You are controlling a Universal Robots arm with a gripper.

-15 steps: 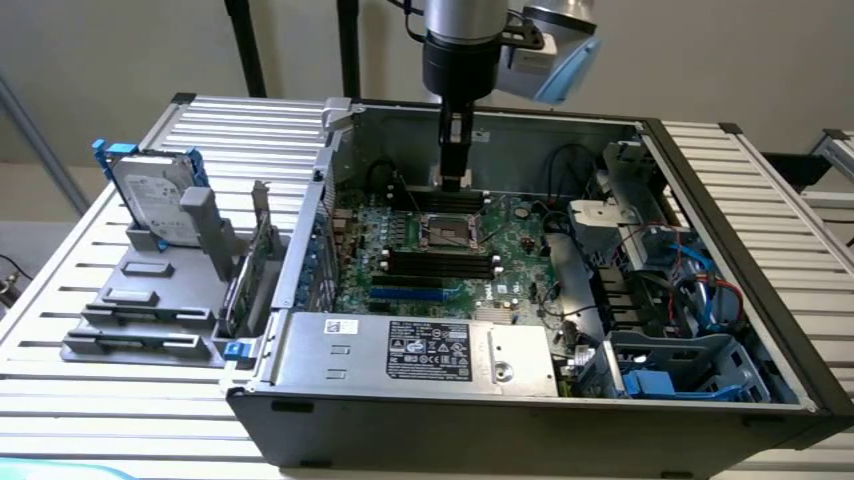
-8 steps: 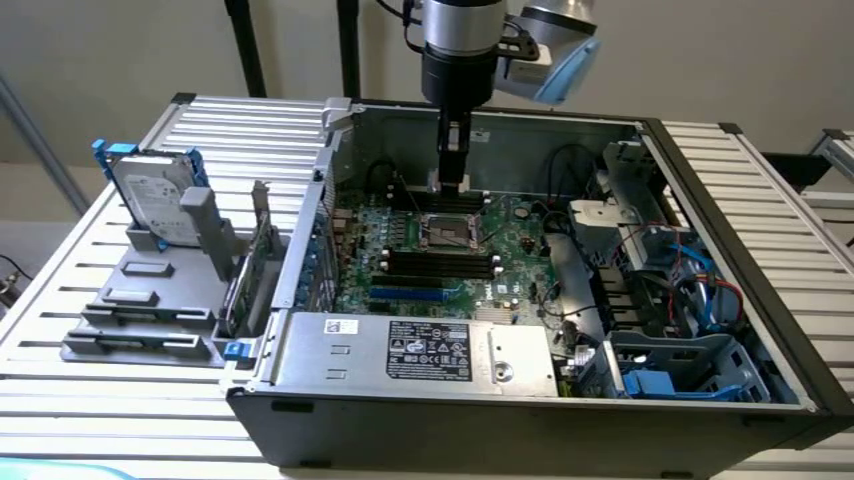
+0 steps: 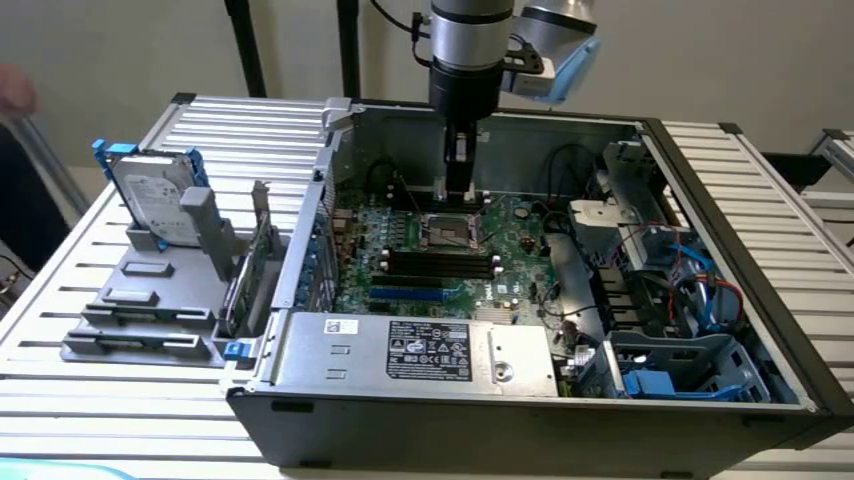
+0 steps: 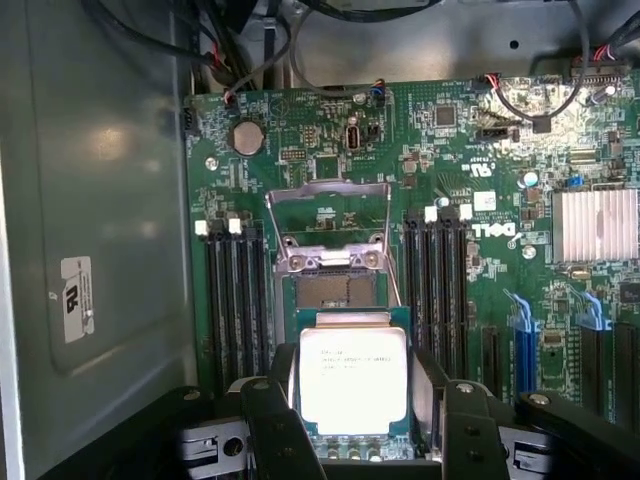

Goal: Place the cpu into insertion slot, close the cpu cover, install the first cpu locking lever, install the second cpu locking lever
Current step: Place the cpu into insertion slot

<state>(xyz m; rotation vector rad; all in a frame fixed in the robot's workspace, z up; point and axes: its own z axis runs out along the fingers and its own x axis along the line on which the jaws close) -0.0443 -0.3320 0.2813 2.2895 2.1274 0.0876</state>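
Counts on site.
- Case (image 3: pixel 534 425): one.
- Board (image 4: pixel 460 160): one.
- Arm (image 3: pixel 470 40): one.
- Gripper (image 4: pixel 353 395): one, with two fingers (image 4: pixel 268 425).
- Cpu (image 4: pixel 353 372): one.
- Socket (image 4: pixel 335 291): one.
- Cover (image 4: pixel 330 258): one.
- White slot tabs (image 4: pixel 201 228): eight, in four pairs. The memory slots themselves are dark, about four on each side of the socket.
- Coin cell (image 4: pixel 247 137): one.
- Finned heatsink (image 4: pixel 597 223): one.
- Blue card latches (image 4: pixel 516 303): two.
- Power supply (image 3: pixel 400 350): one.
- Hard drive (image 3: pixel 150 190): one.

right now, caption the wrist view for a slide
gripper holds cpu over the open slot, cover raised
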